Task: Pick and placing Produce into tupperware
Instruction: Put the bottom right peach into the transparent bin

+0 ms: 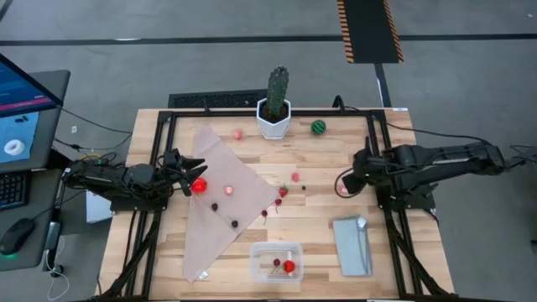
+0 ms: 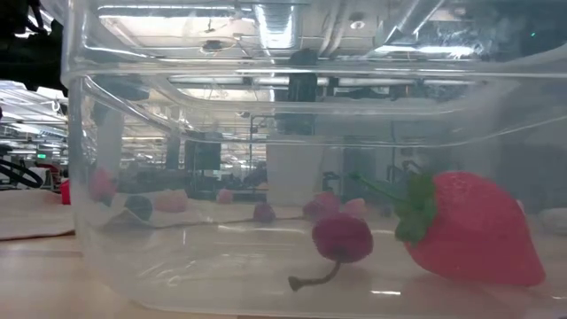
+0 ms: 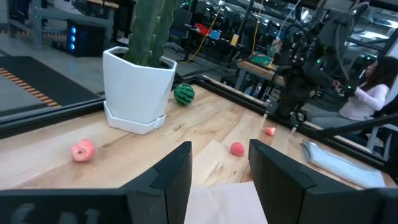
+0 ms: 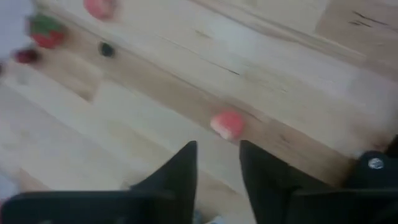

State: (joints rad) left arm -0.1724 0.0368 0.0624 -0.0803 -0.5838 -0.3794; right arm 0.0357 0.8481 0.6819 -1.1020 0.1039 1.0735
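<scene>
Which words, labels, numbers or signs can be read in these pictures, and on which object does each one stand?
No text can be read in any view.
The monitor screen at the left edge of the high view shows graphics, too small to read.
The tupperware, grey cloth and cactus pot carry no visible label.

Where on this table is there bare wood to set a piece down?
Bare wood lies between the tupperware and the grey cloth, also behind the grey cloth near the right claw. Crowded: the beige cloth and its right edge, dotted with fruit.
</scene>
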